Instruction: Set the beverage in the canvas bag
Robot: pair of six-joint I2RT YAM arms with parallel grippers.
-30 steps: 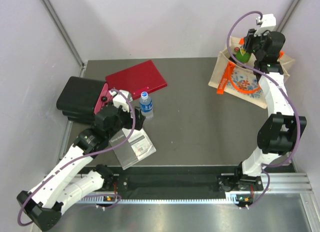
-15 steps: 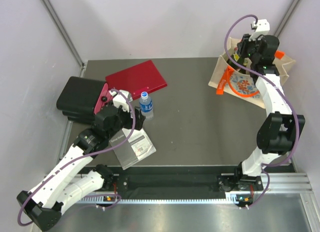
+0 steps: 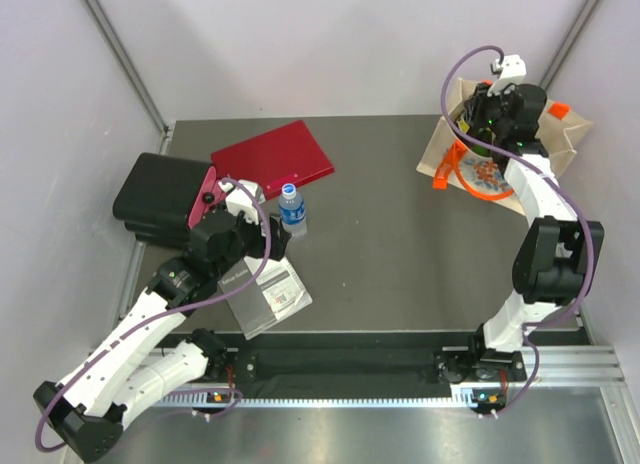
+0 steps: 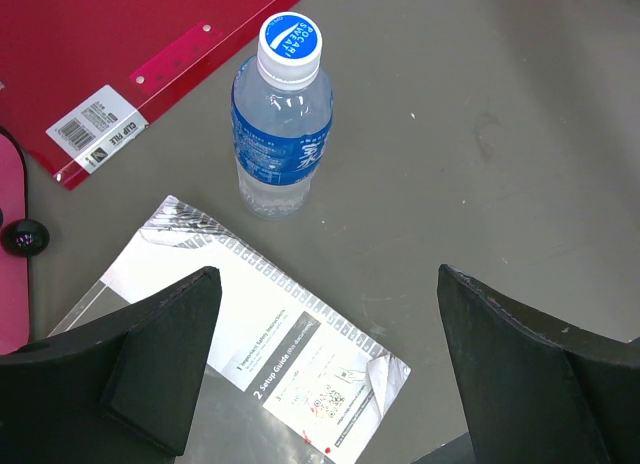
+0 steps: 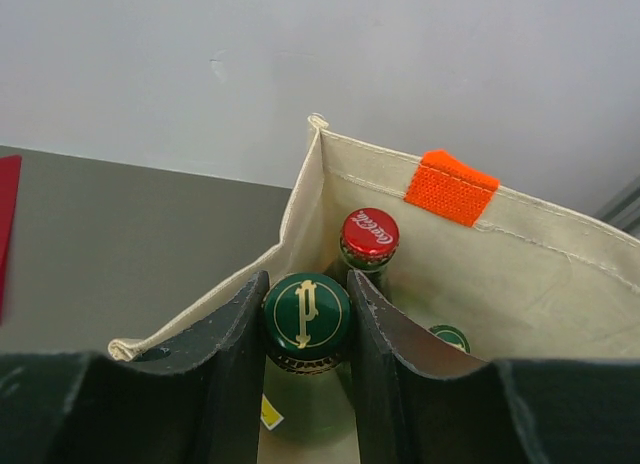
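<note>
The beige canvas bag [image 3: 490, 169] with orange handles and a floral print stands at the table's far right; its inner wall [image 5: 520, 284] shows in the right wrist view. My right gripper [image 5: 306, 319] is shut on a green glass bottle [image 5: 305, 314] by its dark green cap, holding it upright inside the bag's mouth. A red-capped bottle [image 5: 369, 234] and another green cap [image 5: 450, 337] stand in the bag beside it. My left gripper [image 4: 325, 369] is open and empty, over the table near a water bottle [image 4: 283, 119] with a blue label.
A red folder [image 3: 272, 159] lies at the back left, touching a black case [image 3: 160, 196]. A white setup guide booklet [image 3: 262, 294] lies under my left gripper. Pale grey-white walls close in on three sides.
My right gripper has moved left and down with the green bottle, from over the bag into its mouth. The left arm has not moved.
</note>
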